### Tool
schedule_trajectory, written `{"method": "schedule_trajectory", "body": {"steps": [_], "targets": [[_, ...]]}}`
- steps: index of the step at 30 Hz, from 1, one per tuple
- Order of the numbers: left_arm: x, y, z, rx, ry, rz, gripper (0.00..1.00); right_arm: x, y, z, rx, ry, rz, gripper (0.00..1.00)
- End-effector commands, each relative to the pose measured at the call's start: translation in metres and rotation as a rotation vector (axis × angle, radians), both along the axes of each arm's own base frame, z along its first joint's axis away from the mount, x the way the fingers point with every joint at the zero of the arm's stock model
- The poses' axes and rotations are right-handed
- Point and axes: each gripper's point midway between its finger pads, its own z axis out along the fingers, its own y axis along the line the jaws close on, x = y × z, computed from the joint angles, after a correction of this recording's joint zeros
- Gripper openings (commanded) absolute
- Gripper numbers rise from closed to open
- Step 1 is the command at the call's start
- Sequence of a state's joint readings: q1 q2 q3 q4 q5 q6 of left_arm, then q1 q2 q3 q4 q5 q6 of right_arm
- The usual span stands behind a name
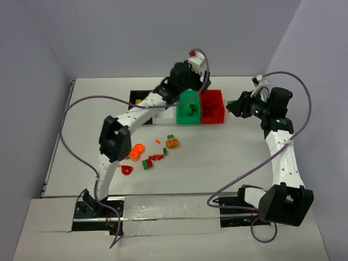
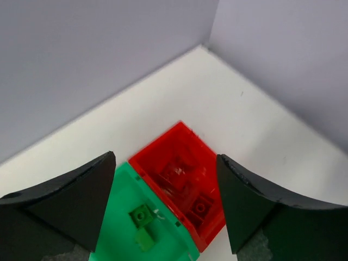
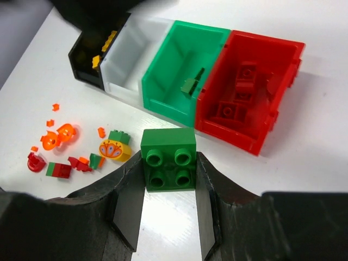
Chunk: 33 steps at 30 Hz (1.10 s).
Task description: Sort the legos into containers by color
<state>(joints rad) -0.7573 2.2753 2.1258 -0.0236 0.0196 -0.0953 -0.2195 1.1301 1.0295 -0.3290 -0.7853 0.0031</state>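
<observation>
The right pincer point(image 3: 168, 182) grips a green brick point(image 3: 168, 157) at the lower centre of its view, just under the green bin point(image 3: 157, 70), while the left pincer point(image 2: 166, 201) hangs spread and empty above where that bin meets the red bin point(image 2: 209, 228).

No readable text, labels or numbers anywhere.

Our top view looks down from high behind the near edge of the table point(image 1: 234, 157), with the green bin point(image 1: 185, 118) towards the far side. Our left wrist view hangs close above the green bin, facing the wall corner point(image 2: 209, 38) beyond it. Our right wrist view looks down from farther back. All three share the green bin and the red bin point(image 1: 213, 119) beside it.
</observation>
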Motion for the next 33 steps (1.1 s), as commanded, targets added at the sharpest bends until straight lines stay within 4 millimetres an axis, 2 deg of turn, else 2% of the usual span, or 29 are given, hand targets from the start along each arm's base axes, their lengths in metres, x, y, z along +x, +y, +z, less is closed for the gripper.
{"method": "schedule_trajectory", "body": {"steps": [1,3,5,6,7,8,10,11,12,13,15,17,19,21,25,28,29,31,32,33], "targets": [[-0.011,0.102,0.134,-0.187,-0.015,0.005,0.87,0.021,0.019,0.021,-0.083,-0.09,0.02,0.0],[-0.021,0.143,0.136,-0.176,0.03,0.018,0.89,0.03,0.034,0.017,-0.116,-0.094,0.034,0.0],[-0.031,0.174,0.133,-0.153,0.062,0.041,0.92,0.038,0.051,0.014,-0.146,-0.099,0.051,0.0],[-0.043,0.201,0.122,-0.116,0.09,0.063,0.92,0.048,0.065,0.007,-0.171,-0.094,0.064,0.0],[-0.049,0.216,0.114,-0.103,0.114,0.085,0.93,0.047,0.078,0.013,-0.171,-0.115,0.092,0.0],[-0.057,0.229,0.109,-0.085,0.124,0.092,0.93,0.061,0.083,0.006,-0.19,-0.094,0.082,0.0],[-0.082,0.274,0.086,-0.064,0.178,0.145,0.94,0.077,0.105,-0.014,-0.209,-0.028,0.113,0.0],[-0.091,0.289,0.077,-0.057,0.201,0.155,0.95,0.084,0.114,-0.023,-0.212,-0.001,0.123,0.0],[-0.102,0.304,0.065,-0.049,0.229,0.152,0.95,0.092,0.119,-0.022,-0.209,-0.003,0.116,0.0],[-0.115,0.308,0.052,-0.036,0.267,0.112,0.95,0.101,0.126,-0.028,-0.21,0.004,0.115,0.0],[-0.133,0.332,0.026,-0.002,0.335,0.09,0.94,0.117,0.142,-0.038,-0.217,0.011,0.114,0.0],[-0.143,0.358,0.007,0.051,0.352,0.088,0.93,0.134,0.148,-0.058,-0.236,0.044,0.096,0.0],[-0.155,0.367,-0.005,0.066,0.372,0.076,0.93,0.146,0.154,-0.059,-0.241,0.043,0.075,0.0],[-0.166,0.38,-0.023,0.114,0.399,0.078,0.93,0.162,0.157,-0.07,-0.239,0.071,0.049,0.0],[-0.184,0.387,-0.048,0.16,0.436,0.063,0.92,0.181,0.168,-0.09,-0.263,0.085,0.054,0.01],[-0.192,0.388,-0.064,0.183,0.469,0.041,0.91,0.192,0.172,-0.109,-0.285,0.118,0.045,0.07],[-0.194,0.388,-0.068,0.197,0.466,0.026,0.91,0.196,0.172,-0.106,-0.287,0.109,0.039,0.08],[-0.207,0.384,-0.079,0.227,0.476,-0.048,0.91,0.202,0.172,-0.117,-0.298,0.133,0.033,0.22],[-0.21,0.384,-0.081,0.227,0.492,-0.053,0.91,0.202,0.171,-0.122,-0.301,0.143,0.033,0.23],[-0.218,0.381,-0.085,0.244,0.491,-0.1,0.91,0.203,0.172,-0.124,-0.304,0.146,0.032,0.33]]}}
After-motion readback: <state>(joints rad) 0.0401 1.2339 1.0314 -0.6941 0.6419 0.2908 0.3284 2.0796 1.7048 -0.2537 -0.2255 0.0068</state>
